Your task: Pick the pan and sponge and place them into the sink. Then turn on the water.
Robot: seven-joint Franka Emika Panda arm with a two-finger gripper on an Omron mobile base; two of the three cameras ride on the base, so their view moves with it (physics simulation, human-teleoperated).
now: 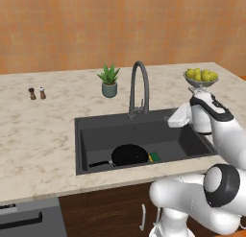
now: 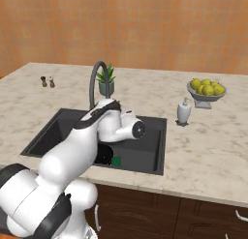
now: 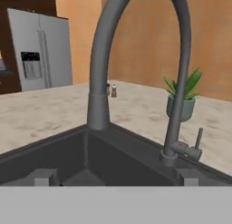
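Gripper (image 3: 116, 182) spread wide, empty, facing arched dark faucet (image 3: 136, 60) over sink (image 1: 96, 128); round black pan (image 1: 129, 155) and green sponge (image 1: 154, 157) touching below.

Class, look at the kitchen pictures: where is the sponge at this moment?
The sponge lies on the floor of the sink, near its front wall, right beside the pan on the pan's right in the left base view.
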